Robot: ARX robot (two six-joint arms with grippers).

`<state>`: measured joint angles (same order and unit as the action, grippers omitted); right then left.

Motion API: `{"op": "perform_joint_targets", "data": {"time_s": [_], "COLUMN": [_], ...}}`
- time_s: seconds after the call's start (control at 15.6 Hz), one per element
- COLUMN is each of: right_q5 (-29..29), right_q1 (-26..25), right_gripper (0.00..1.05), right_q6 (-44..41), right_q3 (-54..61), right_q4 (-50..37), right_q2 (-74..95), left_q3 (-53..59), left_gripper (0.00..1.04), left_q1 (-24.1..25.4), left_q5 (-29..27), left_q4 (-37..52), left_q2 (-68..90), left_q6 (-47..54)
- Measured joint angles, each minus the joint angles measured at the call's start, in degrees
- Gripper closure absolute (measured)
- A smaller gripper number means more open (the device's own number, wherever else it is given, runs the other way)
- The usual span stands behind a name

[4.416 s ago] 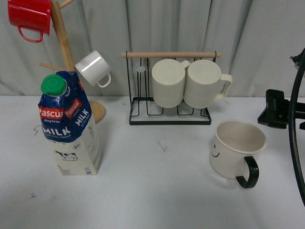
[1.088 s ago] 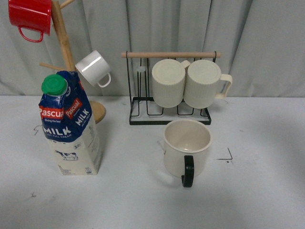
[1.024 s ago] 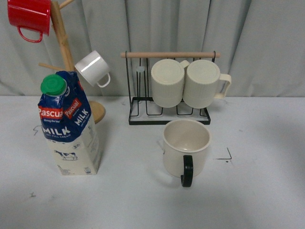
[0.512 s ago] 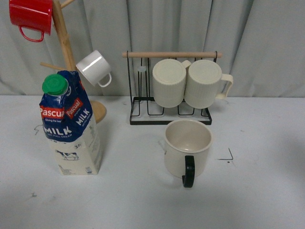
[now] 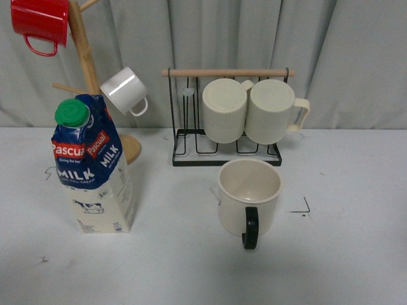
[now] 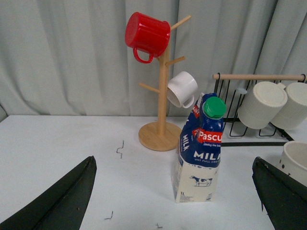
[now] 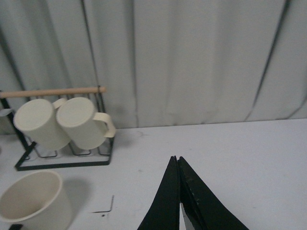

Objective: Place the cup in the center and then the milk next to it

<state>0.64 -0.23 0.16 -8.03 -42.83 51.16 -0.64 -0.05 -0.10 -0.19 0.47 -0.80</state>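
On the table [image 5: 191, 273], we take the cup step as done and the milk step as the one in hand. The wire rack [image 5: 226, 155] stands at the back centre and the mug tree [image 5: 82, 57] at the back left. The milk [image 5: 94, 166] stands upright on the left, just in front of the tree's base and well apart from the cup [image 5: 249, 197]. The cup sits in the centre before the rack, handle toward us. The left gripper [image 6: 173, 162] is spread wide and empty, with the carton ahead between its fingers. The right gripper [image 7: 176, 159] is pressed closed on nothing. We advise straddling the carton's mid-body squarely and squeezing lightly, since its walls probably give. We lift it clear of the tree, keep it upright and set it down near the cup's left side without touching it.
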Motion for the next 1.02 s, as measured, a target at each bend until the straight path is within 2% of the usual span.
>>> {"op": "perform_joint_targets", "data": {"time_s": [0.38, 0.51, 1.02], "right_q5": [-0.50, -0.50, -0.48], "right_q1": [0.00, 0.00, 0.00], "right_gripper": [1.03, 1.03, 1.03], "right_q6": [0.00, 0.00, -0.02], "right_q3": [4.48, 6.99, 7.37], "right_q4": [7.04, 6.05, 22.56], "right_q2": [-11.41, -13.64, -31.21], "left_q3": [0.00, 0.00, 0.00], "left_gripper": [0.07, 0.07, 0.07], "left_q1": [0.00, 0.00, 0.00], "left_q5": [0.09, 0.09, 0.09], "left_q4": [-0.02, -0.02, -0.02], "left_q2": [0.00, 0.00, 0.00], "left_q6": [0.02, 0.02, 0.00]}}
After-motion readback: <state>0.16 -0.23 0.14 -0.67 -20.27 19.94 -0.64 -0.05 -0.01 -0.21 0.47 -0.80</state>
